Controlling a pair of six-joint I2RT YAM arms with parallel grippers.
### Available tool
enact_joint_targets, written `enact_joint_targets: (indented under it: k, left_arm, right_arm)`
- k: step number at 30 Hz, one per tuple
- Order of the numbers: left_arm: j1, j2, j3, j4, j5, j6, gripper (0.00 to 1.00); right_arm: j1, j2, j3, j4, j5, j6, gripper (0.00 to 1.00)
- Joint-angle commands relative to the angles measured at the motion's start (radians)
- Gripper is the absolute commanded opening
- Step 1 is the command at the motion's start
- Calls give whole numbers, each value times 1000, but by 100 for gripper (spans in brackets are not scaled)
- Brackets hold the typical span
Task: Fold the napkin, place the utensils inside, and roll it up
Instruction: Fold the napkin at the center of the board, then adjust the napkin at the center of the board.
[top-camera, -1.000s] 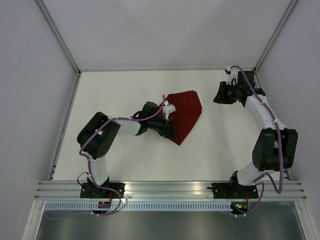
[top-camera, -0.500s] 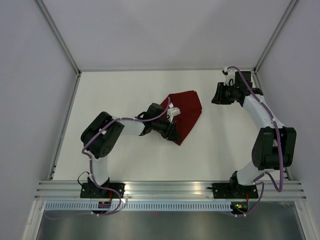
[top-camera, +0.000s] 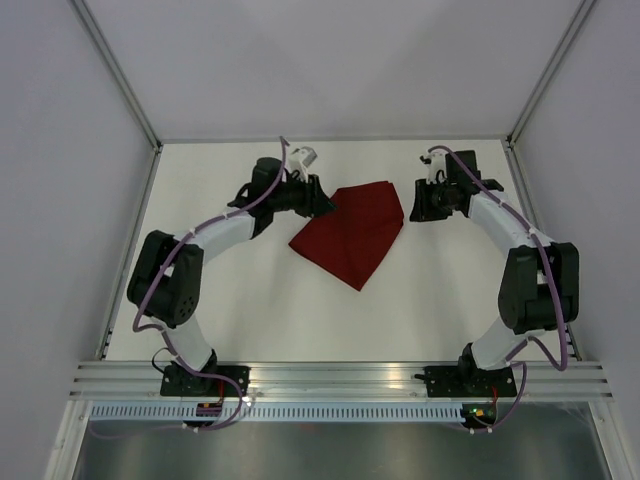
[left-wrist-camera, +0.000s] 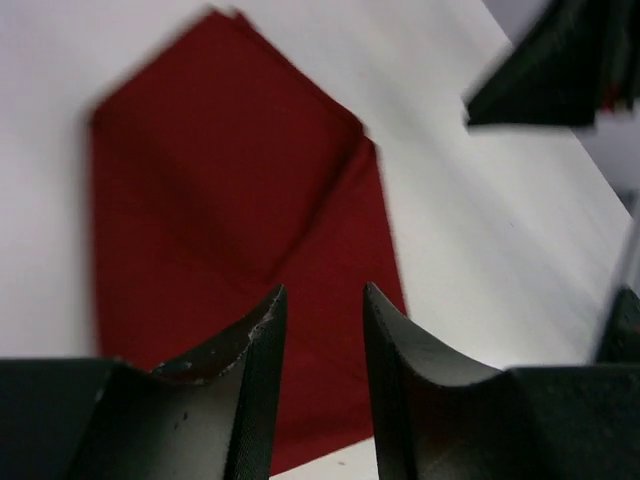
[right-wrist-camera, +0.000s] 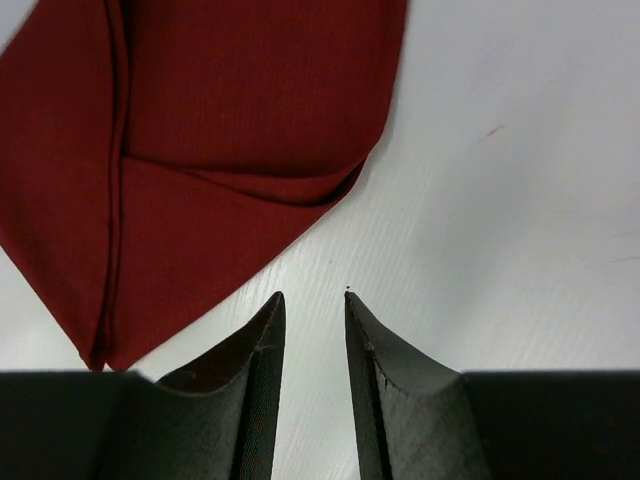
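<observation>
The napkin lies folded in the middle of the white table, just as it lay a second ago. The left gripper has swung from the cloth's near edge to its far left corner, jaws slightly parted and empty. The right gripper has come in beside the right corner, narrowly parted, holding nothing. Plain grey walls enclose the table.

napkin mid table, L claw left, R claw right
</observation>
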Motion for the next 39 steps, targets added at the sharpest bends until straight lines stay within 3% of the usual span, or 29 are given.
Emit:
enact_joint_targets:
  k: [1,3,6,15,26,39]
  left_arm:
    - [91,-58,32,-100,-230,-87,41]
    - [126,-38,49,-134,-311,-105,34]
    - [163,11,90,-191,-322,-133,20]
    - [169,163,109,-233,-314,-150,2]
    - [160,128,-44,-138,-310,-209,2]
    - [51,51,-239,-36,-430,-288,2]
  right_arm:
    - [73,25,-61,-43,65,-39,36]
    - [87,53,-73,-48,69,-25,36]
    - [96,94,-78,-48,74,-8,34]
    - [145,172,-93,-13,128,-6,34]
    - [157,295,7,1,177,-6,33]
    - [165,428,186,-12,223,-46,34]
